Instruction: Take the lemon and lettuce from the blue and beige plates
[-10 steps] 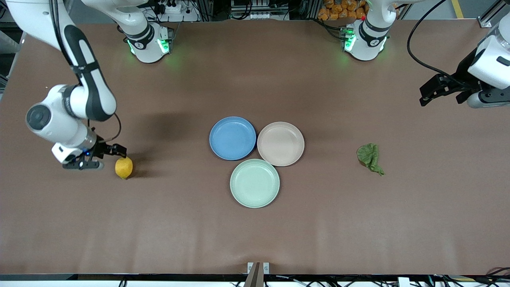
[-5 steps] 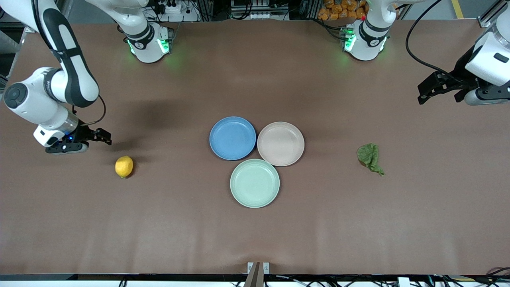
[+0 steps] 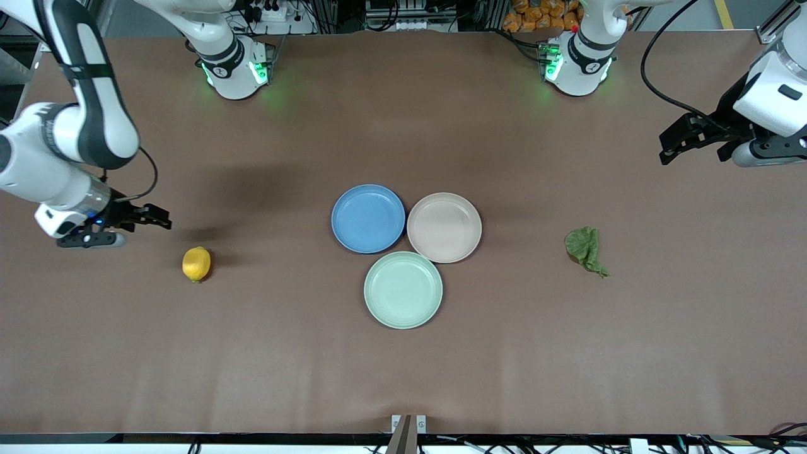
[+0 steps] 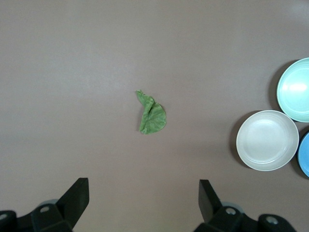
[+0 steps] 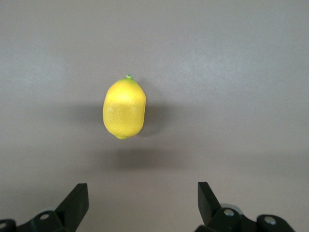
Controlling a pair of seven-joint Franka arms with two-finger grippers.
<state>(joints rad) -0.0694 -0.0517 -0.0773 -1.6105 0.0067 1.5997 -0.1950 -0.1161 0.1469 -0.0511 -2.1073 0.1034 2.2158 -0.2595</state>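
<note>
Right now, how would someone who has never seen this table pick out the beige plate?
Three round plates huddle mid-table. The beige plate sits beside the blue plate, toward the left arm's end, with the green plate nearer the front camera. It alone is pinkish beige and, like both neighbours, empty.

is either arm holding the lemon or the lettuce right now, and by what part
Nothing is held. The right gripper is open above the table beside the lemon; the left gripper is open, well apart from the lettuce. Both lie on the bare table.
</note>
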